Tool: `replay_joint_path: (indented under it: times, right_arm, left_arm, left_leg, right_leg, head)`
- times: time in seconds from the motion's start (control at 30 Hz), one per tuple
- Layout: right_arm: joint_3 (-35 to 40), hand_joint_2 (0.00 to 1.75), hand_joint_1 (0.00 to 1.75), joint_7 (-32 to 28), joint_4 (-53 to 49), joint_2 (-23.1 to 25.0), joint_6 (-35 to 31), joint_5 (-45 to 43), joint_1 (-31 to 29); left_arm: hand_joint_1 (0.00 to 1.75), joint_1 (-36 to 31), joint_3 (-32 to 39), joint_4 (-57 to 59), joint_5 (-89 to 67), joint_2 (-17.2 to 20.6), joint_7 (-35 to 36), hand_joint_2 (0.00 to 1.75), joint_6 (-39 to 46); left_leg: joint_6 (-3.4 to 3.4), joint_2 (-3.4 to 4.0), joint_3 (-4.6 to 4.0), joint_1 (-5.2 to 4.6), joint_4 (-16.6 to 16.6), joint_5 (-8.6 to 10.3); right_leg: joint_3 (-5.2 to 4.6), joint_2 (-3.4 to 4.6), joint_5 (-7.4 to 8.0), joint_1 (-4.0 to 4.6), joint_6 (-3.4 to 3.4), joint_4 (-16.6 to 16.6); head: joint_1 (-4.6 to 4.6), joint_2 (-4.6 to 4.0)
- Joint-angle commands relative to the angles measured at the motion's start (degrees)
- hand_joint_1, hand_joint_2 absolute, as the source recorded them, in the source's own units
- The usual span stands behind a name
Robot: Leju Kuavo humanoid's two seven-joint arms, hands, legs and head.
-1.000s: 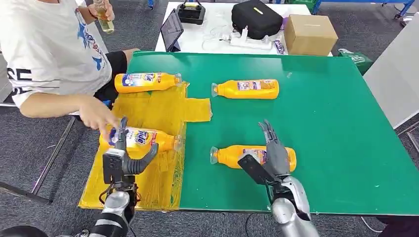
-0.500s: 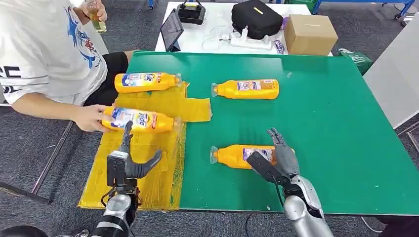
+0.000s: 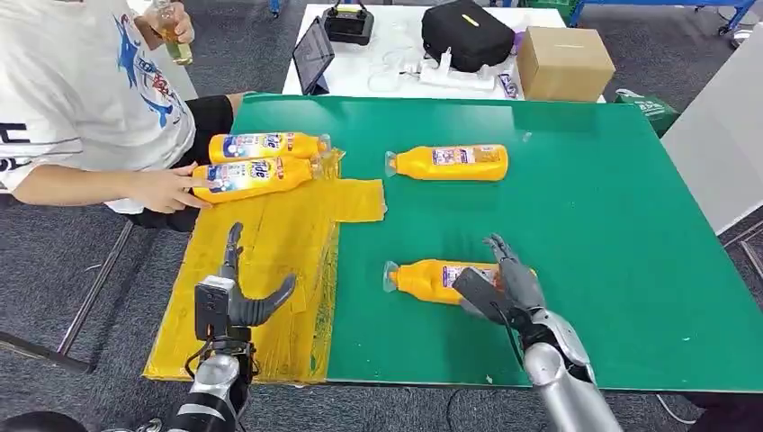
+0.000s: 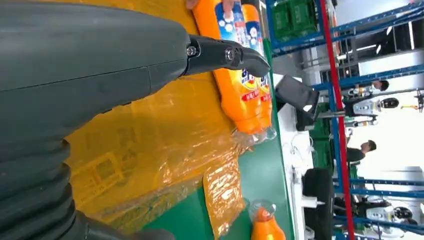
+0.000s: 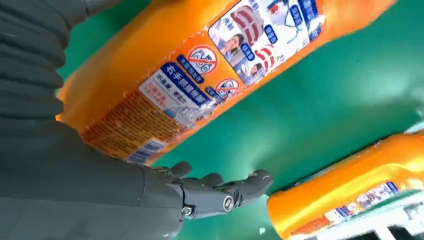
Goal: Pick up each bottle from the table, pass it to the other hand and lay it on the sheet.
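Several orange bottles lie on their sides. One bottle (image 3: pixel 266 145) rests at the far edge of the yellow sheet (image 3: pixel 279 243). A person's hand (image 3: pixel 166 189) holds a second bottle (image 3: pixel 256 175) just beside it; both appear in the left wrist view as a pair of bottles (image 4: pixel 242 80). A third bottle (image 3: pixel 450 162) lies on the bare green table (image 3: pixel 585 225). My right hand (image 3: pixel 499 288) rests against the nearest bottle (image 3: pixel 427 280) (image 5: pixel 200 65), its fingers (image 5: pixel 220 192) stretched out alongside, not wrapped around. Open and holding nothing, my left hand (image 3: pixel 236 301) hovers over the sheet's near part.
A person in a white shirt (image 3: pixel 81 99) sits at the table's left side and holds a small bottle (image 3: pixel 173 34) up. Behind stands a white table with a black bag (image 3: pixel 468 31), a cardboard box (image 3: pixel 565 61) and a tablet (image 3: pixel 312 54). A grey panel (image 3: pixel 720 144) stands at right.
The person has slid the bottle on the sheet away from my left hand, up beside the far bottle. My right hand has dropped lower against the nearest bottle. My left hand has barely moved.
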Motion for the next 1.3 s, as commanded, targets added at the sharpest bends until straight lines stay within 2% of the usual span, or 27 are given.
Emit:
replay_joint_path:
  times: [0.03, 0.23, 0.53, 0.9, 0.93, 0.97, 1.0, 1.07, 1.1, 1.3]
  right_arm:
    - [5.15, 1.75, 0.0, 2.6, 18.36, -2.87, 3.88, -0.54, -9.63]
    - [5.44, 1.75, 0.0, 2.62, 18.83, -2.93, 4.07, -0.58, -9.89]
    - [12.59, 1.75, 0.0, 4.36, 28.88, -3.64, 8.43, 0.63, -18.16]
    - [19.59, 1.75, 0.0, 4.79, 35.36, -4.1, 13.24, -1.2, -23.13]
    - [19.9, 1.75, 0.42, 4.66, 35.66, -4.07, 13.31, -1.69, -23.17]
    - [20.29, 1.75, 1.31, 4.63, 35.97, -4.0, 13.22, -1.98, -23.04]
    - [20.71, 1.75, 1.61, 4.41, 36.17, -4.11, 13.47, -2.64, -23.0]
    - [20.89, 1.75, 1.75, 4.06, 36.2, -4.28, 13.51, -3.33, -22.86]
    - [20.99, 1.75, 1.71, 3.84, 35.98, -4.47, 13.12, -3.95, -22.63]
    - [20.6, 1.75, 1.75, 3.04, 35.19, -4.65, 12.89, -5.49, -22.21]
  left_arm:
    - [0.0, -4.17, -0.81, 7.99, 1.04, -0.34, -0.03, 1.75, -0.65]
    - [0.0, -4.19, -0.89, 8.06, 1.05, -0.24, -0.06, 1.75, -0.67]
    - [0.0, -5.96, -1.7, 11.61, 1.68, -0.48, 0.24, 1.75, -1.28]
    - [0.0, -7.34, -2.35, 14.56, 3.0, -0.83, 0.75, 1.75, -2.37]
    - [0.0, -7.46, -2.43, 14.82, 3.1, -0.89, 0.84, 1.75, -2.27]
    - [0.0, -7.59, -2.58, 15.03, 3.12, -0.92, 0.79, 1.75, -2.17]
    - [0.0, -7.65, -2.71, 15.19, 3.23, -0.93, 0.76, 1.75, -2.26]
    - [0.0, -7.75, -2.84, 15.34, 3.2, -0.93, 0.74, 1.75, -2.06]
    - [0.0, -7.81, -2.84, 15.44, 3.4, -0.96, 0.72, 1.75, -1.98]
    - [0.0, -7.88, -2.95, 15.53, 3.46, -0.91, 0.7, 1.75, -1.93]
  left_leg:
    - [-0.03, 0.05, 0.11, 0.06, -0.02, 0.03]
    - [0.04, -0.09, 0.2, 0.09, -0.03, 0.1]
    - [0.07, 0.01, 0.31, 0.05, -0.01, 0.13]
    - [0.14, 0.25, 0.49, 0.07, 0.0, 0.2]
    - [0.16, 0.24, 0.54, 0.06, 0.0, 0.2]
    - [0.13, 0.21, 0.49, 0.11, -0.03, 0.25]
    - [0.15, 0.2, 0.6, 0.06, -0.03, 0.22]
    - [0.09, 0.16, 0.49, 0.17, -0.08, 0.34]
    - [0.14, 0.21, 0.72, 0.09, -0.03, 0.23]
    - [0.12, 0.15, 0.69, 0.13, -0.05, 0.31]
  right_leg:
    - [0.15, -0.01, 0.07, 0.07, -0.07, -0.09]
    - [0.28, -0.14, 0.1, 0.11, -0.03, -0.13]
    - [0.35, -0.04, 0.14, 0.07, 0.02, -0.11]
    - [0.45, 0.09, 0.38, 0.09, -0.05, -0.14]
    - [0.5, 0.08, 0.37, 0.08, -0.04, -0.14]
    - [0.48, 0.04, 0.43, 0.13, -0.08, -0.19]
    - [0.57, 0.05, 0.38, 0.08, -0.05, -0.16]
    - [0.52, -0.06, 0.52, 0.2, -0.15, -0.31]
    - [0.69, 0.06, 0.4, 0.12, -0.06, -0.2]
    - [0.7, -0.01, 0.48, 0.16, -0.09, -0.28]
  head:
    - [0.0, 0.0]
    - [0.0, 0.0]
    - [0.0, 0.0]
    - [0.02, 0.0]
    - [0.02, 0.0]
    - [0.0, 0.0]
    - [0.02, 0.0]
    - [0.02, 0.0]
    - [0.02, 0.0]
    - [0.0, 0.0]
